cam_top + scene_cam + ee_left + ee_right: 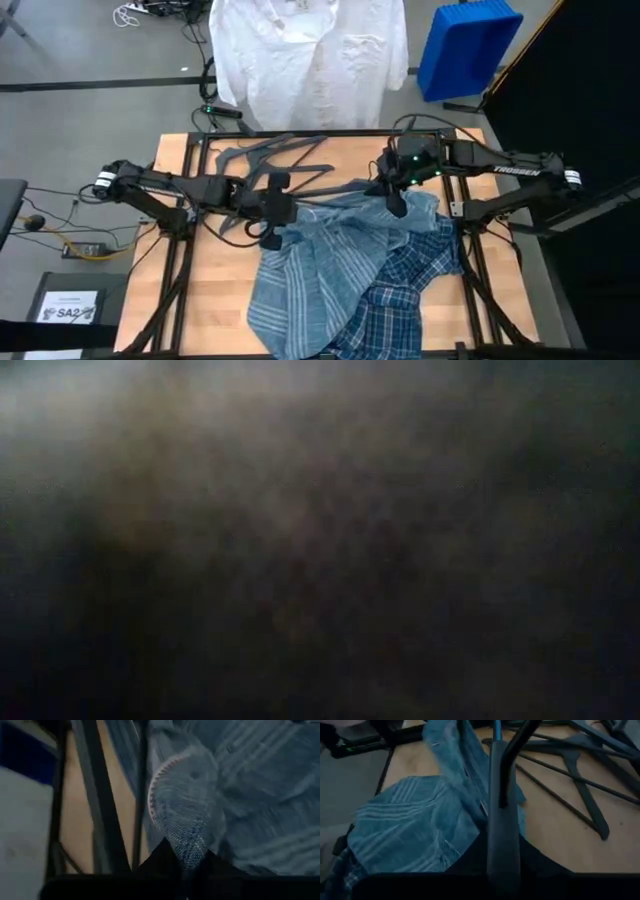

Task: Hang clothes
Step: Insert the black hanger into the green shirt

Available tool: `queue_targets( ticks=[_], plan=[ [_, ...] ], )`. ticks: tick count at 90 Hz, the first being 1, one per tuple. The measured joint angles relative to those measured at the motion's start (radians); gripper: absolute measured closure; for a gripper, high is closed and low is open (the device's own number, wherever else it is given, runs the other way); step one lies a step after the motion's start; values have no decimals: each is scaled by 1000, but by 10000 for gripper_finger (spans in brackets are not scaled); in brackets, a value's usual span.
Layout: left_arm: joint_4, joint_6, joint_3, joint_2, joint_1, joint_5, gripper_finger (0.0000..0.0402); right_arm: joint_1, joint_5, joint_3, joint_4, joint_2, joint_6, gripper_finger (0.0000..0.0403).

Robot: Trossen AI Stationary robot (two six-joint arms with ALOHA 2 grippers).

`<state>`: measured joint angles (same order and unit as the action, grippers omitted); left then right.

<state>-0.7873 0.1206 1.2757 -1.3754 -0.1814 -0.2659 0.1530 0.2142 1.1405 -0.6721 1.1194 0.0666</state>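
My left gripper (pixel 268 222) is pinched on floppy striped shirt (pixel 315 268) cloth, right gripper (pixel 396 203) clamped on a stiff hanger (pixel 502 795); I'd grab near the collar.

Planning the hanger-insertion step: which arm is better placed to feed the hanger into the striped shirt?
Right, probably: its tool already grips a hanger beside the striped shirt, whose fabric the left tool pinches.

We see a wooden table (pixel 215 300) with dark grey hangers (pixel 290 158) lying in a loose pile on its far half. Beyond its far right corner stands a blue bin (pixel 466 45). On the grey floor to the left we see cables (pixel 60 225) and a labelled sheet (pixel 68 305).
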Motion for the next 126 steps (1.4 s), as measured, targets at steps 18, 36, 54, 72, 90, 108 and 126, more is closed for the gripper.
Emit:
queue_targets(
  ticks=[18,36,54,72,90,108,126],
  plan=[
    [-5,-129,-103,0,-2,46,402,13,41,1,-73,-60,2,392],
    [133,-155,-208,2,-2,76,402,10,116,0,-112,-74,10,392],
    [181,-152,-249,0,-3,88,402,4,121,2,-189,-38,-2,392],
    [247,-169,-295,2,-2,106,402,3,132,1,-173,-39,-8,392],
    [336,-220,-355,2,-2,125,402,3,137,0,-166,-27,-14,392],
    [298,-202,-383,2,2,119,402,6,117,-2,-58,14,4,392],
    [340,-151,-401,-5,67,105,402,48,92,0,-22,74,-21,392]
  ],
)
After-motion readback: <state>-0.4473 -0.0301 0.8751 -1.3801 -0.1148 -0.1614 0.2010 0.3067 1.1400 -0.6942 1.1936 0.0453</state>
